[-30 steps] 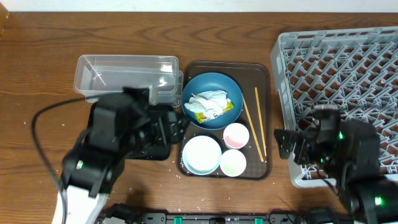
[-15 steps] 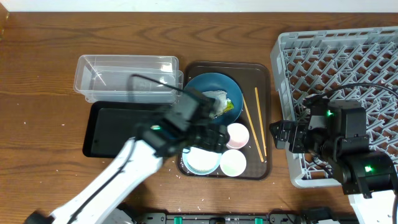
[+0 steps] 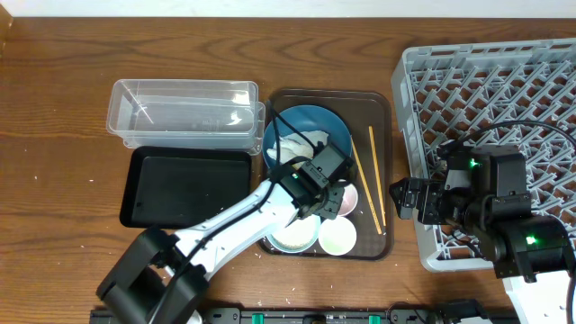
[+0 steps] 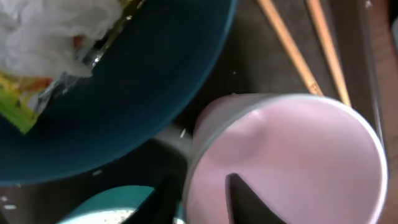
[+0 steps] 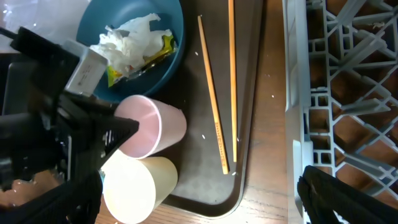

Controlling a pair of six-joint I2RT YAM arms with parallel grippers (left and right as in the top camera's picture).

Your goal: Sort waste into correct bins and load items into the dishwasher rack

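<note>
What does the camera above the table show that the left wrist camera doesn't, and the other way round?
Only the overhead view shows the clear tub, the black tray, the grey rack, the greenish cup and the right arm. Only the left wrist view shows the left jaws straddling the rim of the pink cup, one inside and one outside, not yet closed on it. Both show that cup, the blue bowl, the tissue, the wrapper and the chopsticks.

Overhead view: even, soft light from above, weak shadows under the arms, small glare spots on the clear tub. Left wrist view: dim, very close, soft focus; pink cup blurry, blue bowl dark teal. Right wrist view: sharp, with dark silhouettes in the bottom corners.
</note>
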